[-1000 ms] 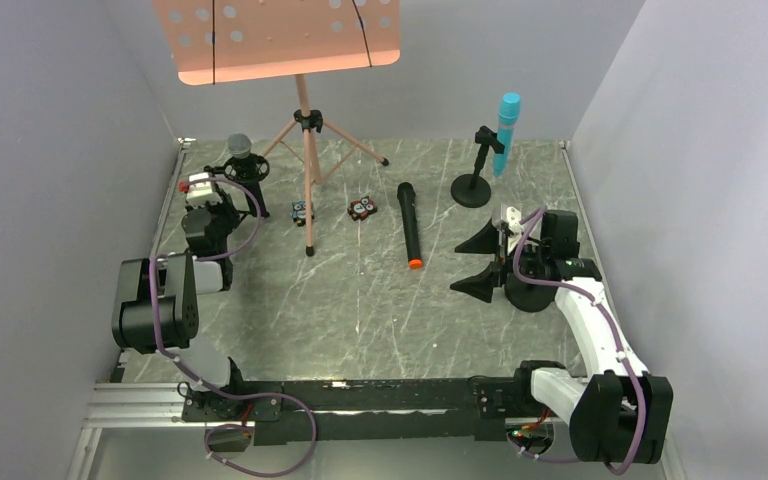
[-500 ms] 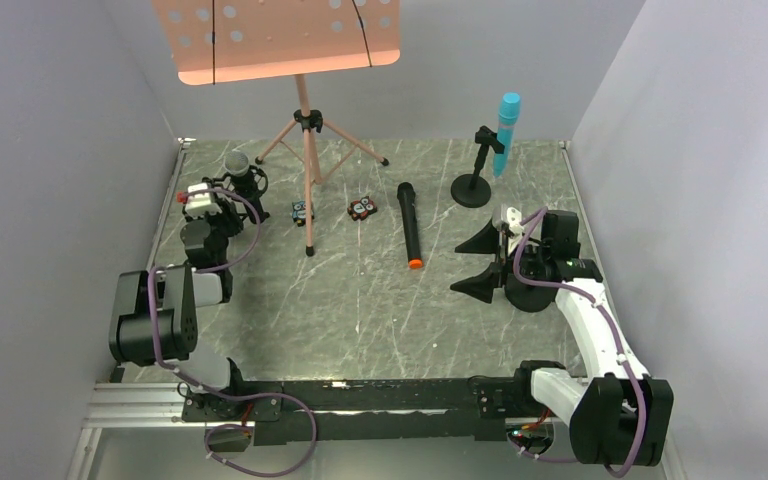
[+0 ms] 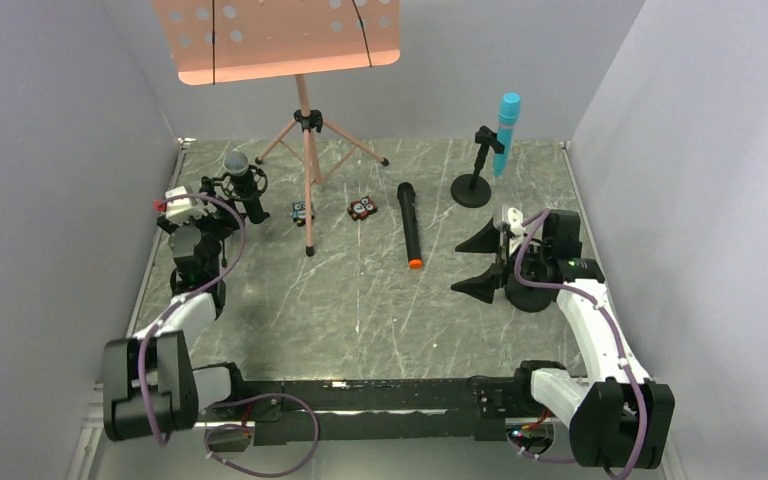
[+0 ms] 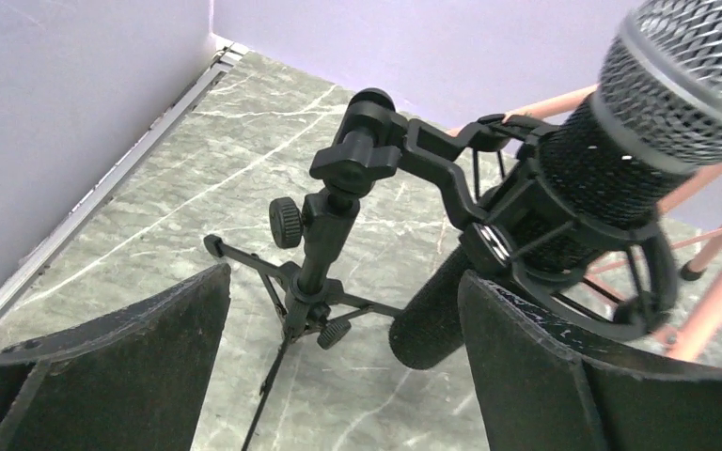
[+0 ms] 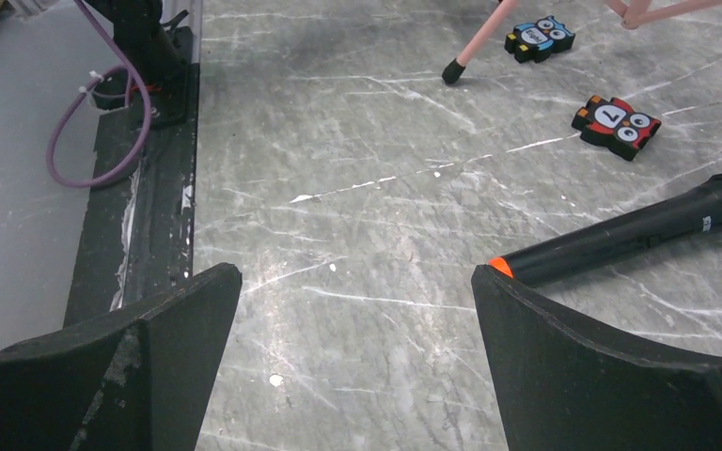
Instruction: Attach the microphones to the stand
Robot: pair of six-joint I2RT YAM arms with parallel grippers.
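Left gripper [image 4: 343,376] spread wide and empty, its matte black wedge fingers facing the black microphone with silver mesh head [image 4: 620,122]. That one sits tilted in a ringed black shock mount [image 4: 437,150] on a small black tripod stand [image 4: 324,235], at 10 o'clock on the table. Right gripper [image 3: 480,262] also parted and empty. Smooth black microphone with orange end [image 3: 410,225] lies flat on the grey veined marble tabletop [image 3: 360,310], near centre, orange tip toward 6. Turquoise-blue microphone [image 3: 506,125] stands upright, clipped on a round-base black stand [image 3: 472,188], at 1 o'clock.

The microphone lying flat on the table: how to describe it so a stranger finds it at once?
Start at the pink music stand at the back. Just right of its legs lies a black microphone with an orange end. The blue microphone and the silver-headed microphone sit in holders; only this one lies flat.
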